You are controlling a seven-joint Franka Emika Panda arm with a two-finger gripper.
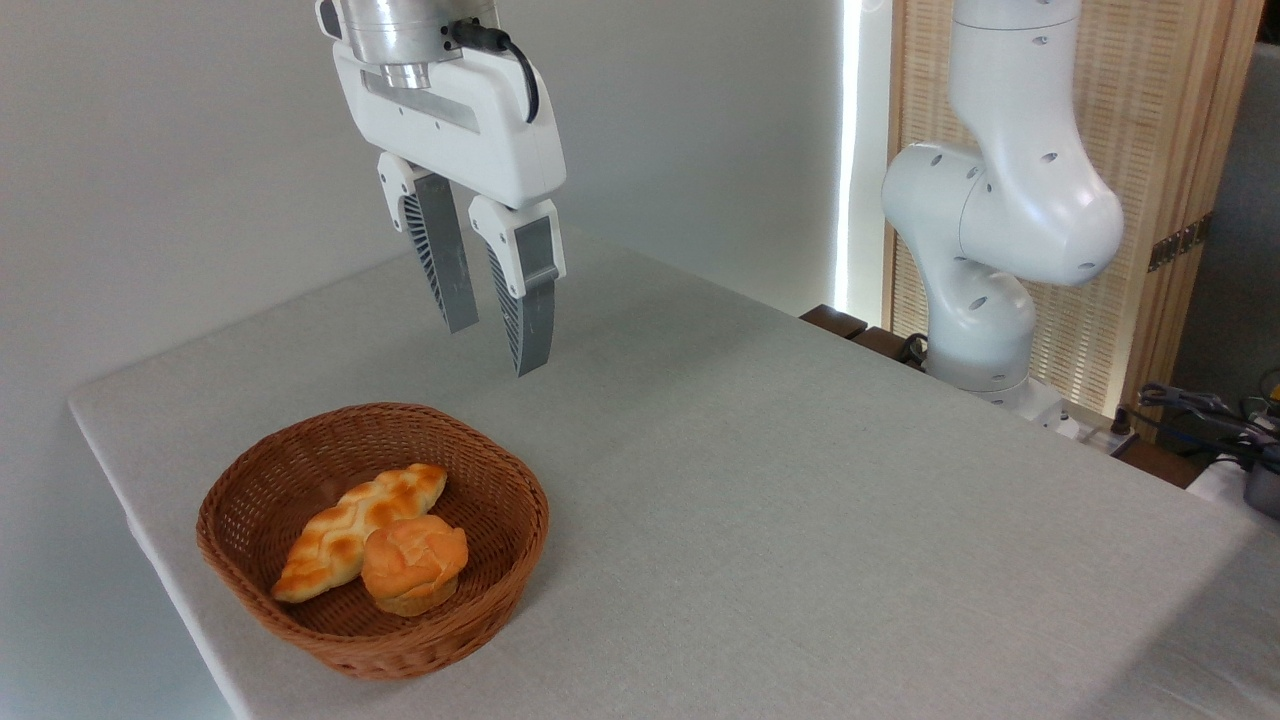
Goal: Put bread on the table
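The bun (413, 562) sits inside the wicker basket (250, 500), which stands near the left front corner of the tabletop (800, 480). The bun lies toward the front of the basket and touches the longer braided loaf (345, 530) that rests behind and to the left of it. Nothing has been lifted out yet, so the task seems to be at its very start: the reach toward the basket.

The claw (497, 350) hangs in the air above the tabletop, behind the basket and well clear of it. Its two ribbed fingers (447, 265) point down with the gap between them fully open, and they hold nothing.

The next move probably calls for bringing the claw forward over the basket, then down onto the bun alone. The gap cannot widen further, since the claw is already fully open. The loaf pressed against the bun leaves little room for a finger on that side, so a grip across the free sides looks safer.

The arm's wrist is cut off at the top edge, and the base of the arm (980, 300) stands beyond the far right edge of the tabletop. The bun's underside and the basket floor beneath it are hidden.
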